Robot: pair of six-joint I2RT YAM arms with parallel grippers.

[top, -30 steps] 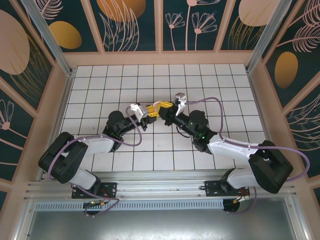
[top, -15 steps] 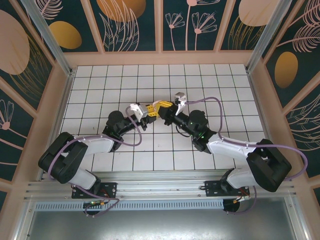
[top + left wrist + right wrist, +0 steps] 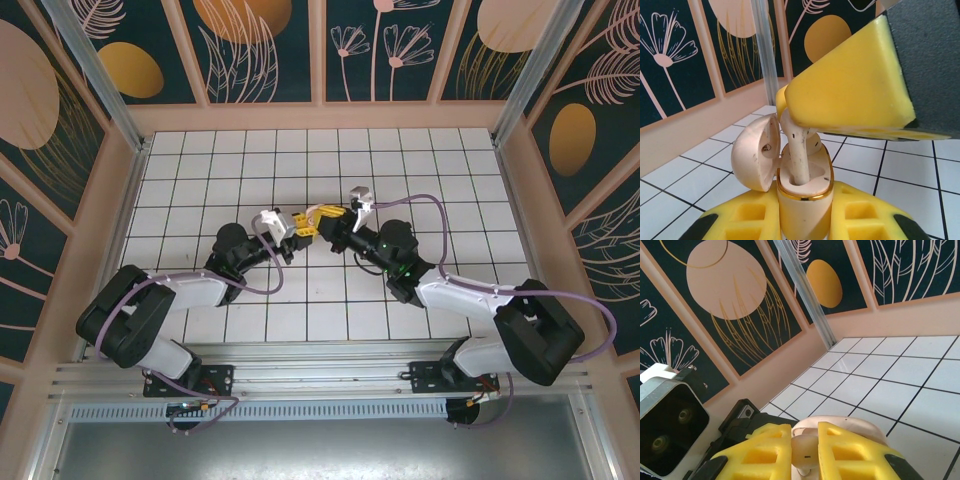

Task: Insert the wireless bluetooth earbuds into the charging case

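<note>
- One charging case, near the middle of the tiled table.
- One earbud that can be counted for certain, standing in the open case.
- Two arms: left arm and right arm.
- Two grippers: left gripper at the case's 8 o'clock, right gripper at its 2 o'clock.

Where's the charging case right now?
Left wrist view, bottom centre: charging case clamped upright in the left pincer, lid open leftward, an earbud standing in it.
</note>
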